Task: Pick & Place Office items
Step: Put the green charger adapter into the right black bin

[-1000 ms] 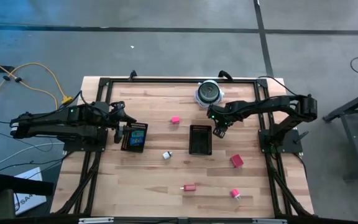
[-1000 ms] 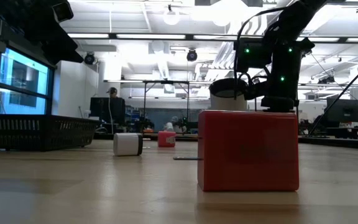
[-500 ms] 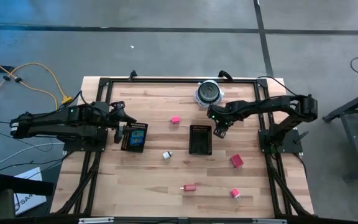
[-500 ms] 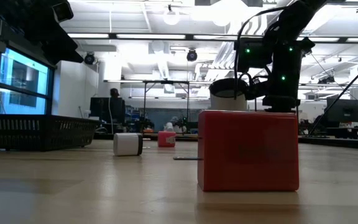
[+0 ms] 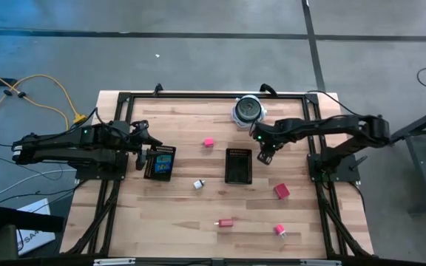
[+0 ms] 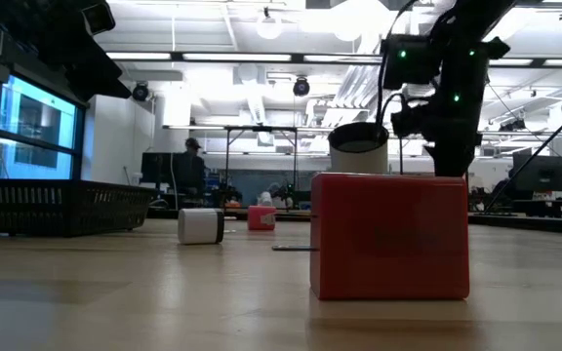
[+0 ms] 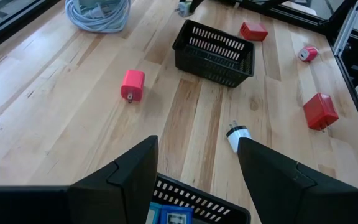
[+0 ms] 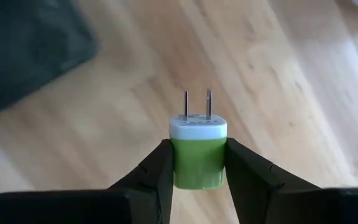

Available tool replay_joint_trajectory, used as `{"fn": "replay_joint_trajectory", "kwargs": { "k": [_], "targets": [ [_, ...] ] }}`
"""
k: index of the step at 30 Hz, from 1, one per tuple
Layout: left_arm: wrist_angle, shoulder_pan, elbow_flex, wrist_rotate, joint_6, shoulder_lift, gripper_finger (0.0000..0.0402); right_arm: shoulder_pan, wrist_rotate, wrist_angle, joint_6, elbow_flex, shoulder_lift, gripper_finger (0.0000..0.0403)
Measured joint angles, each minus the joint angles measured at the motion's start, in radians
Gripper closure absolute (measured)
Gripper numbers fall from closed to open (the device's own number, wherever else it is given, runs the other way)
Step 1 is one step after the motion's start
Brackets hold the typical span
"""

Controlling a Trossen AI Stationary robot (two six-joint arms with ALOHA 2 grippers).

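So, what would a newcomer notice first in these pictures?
First, the green plug held between the right gripper's fingers, its prongs pointing away, above the bare wood beside the middle black tray. Next, the big red block close to the low camera. The left gripper waits over the other tray.

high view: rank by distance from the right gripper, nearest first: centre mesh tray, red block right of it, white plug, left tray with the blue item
From the right gripper, which holds a green plug:
1. Centre mesh tray, right beside it, toward the left arm.
2. Red block, toward the table's front.
3. White plug, beyond the centre tray.
4. Left tray, by the left gripper.
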Motion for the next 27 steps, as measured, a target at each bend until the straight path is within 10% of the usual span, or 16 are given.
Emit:
{"fn": "replay_joint_trajectory", "kwargs": {
  "k": [27],
  "targets": [
    [0.0,0.0,0.0,0.0,0.0,0.0,0.0186,0.214,0.002,-0.025,0.02,0.182,-0.119,0.0291]
  ]
}}
